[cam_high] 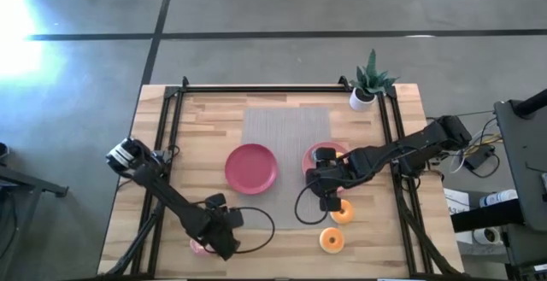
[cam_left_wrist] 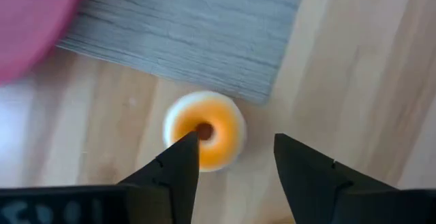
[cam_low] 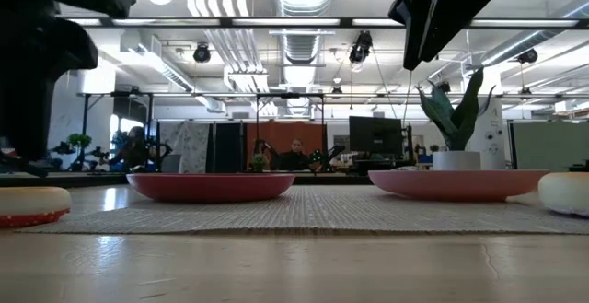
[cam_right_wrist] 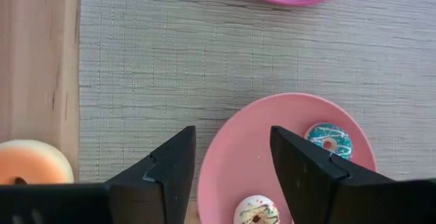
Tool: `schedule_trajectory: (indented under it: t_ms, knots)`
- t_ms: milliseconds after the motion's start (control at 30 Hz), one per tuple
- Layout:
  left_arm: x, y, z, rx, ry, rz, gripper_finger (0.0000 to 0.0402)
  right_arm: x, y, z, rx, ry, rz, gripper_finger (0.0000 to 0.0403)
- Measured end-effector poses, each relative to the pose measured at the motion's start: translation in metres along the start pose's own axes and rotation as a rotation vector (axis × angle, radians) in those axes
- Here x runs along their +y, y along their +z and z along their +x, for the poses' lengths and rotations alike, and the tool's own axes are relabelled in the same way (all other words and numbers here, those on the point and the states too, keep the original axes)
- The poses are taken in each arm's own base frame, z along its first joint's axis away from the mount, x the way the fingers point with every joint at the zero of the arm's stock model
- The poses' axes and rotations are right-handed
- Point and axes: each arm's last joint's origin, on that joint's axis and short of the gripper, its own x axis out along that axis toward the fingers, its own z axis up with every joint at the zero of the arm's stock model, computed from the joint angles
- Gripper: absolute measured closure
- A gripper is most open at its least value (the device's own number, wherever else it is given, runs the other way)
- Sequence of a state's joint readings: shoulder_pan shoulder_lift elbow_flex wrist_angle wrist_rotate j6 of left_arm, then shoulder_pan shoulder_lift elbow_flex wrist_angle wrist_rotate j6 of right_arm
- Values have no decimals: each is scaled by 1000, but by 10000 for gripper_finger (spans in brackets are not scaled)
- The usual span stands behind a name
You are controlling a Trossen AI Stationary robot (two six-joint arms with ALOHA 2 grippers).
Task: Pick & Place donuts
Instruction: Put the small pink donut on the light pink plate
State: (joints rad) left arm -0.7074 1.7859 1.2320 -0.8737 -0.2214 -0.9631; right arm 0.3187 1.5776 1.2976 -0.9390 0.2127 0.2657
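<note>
My left gripper (cam_high: pixel 222 223) (cam_left_wrist: pixel 235 159) hangs open near the table's near edge, over an orange-iced donut (cam_left_wrist: pixel 204 132) that lies flat on the wood by the corner of the grey mat (cam_left_wrist: pixel 191 33). One fingertip shows in front of the donut's hole. A pink donut (cam_high: pixel 198 245) lies beside that gripper. My right gripper (cam_high: pixel 326 187) (cam_right_wrist: pixel 231 152) is open above the near rim of the right pink plate (cam_right_wrist: pixel 286 129). That plate holds a blue-iced donut (cam_right_wrist: pixel 328 139) and a white sprinkled donut (cam_right_wrist: pixel 255 214). Two orange donuts (cam_high: pixel 342 211) (cam_high: pixel 332 240) lie on the wood nearby.
A second pink plate (cam_high: pixel 251 168) sits on the left part of the mat (cam_high: pixel 286 127). A potted plant (cam_high: pixel 367 89) stands at the far right corner. Black frame rails (cam_high: pixel 167 136) run along the table's left, far and right sides. A black cable (cam_high: pixel 265 217) loops near the near edge.
</note>
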Motion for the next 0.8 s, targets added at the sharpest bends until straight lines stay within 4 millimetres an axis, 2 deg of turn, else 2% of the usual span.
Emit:
schedule_trajectory:
  t_ms: [433,633,733,800]
  knots:
    - [-4,-6,30,19,104,66,271,-1,1,0,-24,-48,6,223]
    - [-4,-6,38,40,103,44,332,0,5,0,-61,-37,16,223]
    - [-4,-4,34,48,81,25,380,1,8,0,-94,-21,6,224]
    - [-2,-1,26,60,51,-2,394,3,10,-2,-119,-3,-36,227]
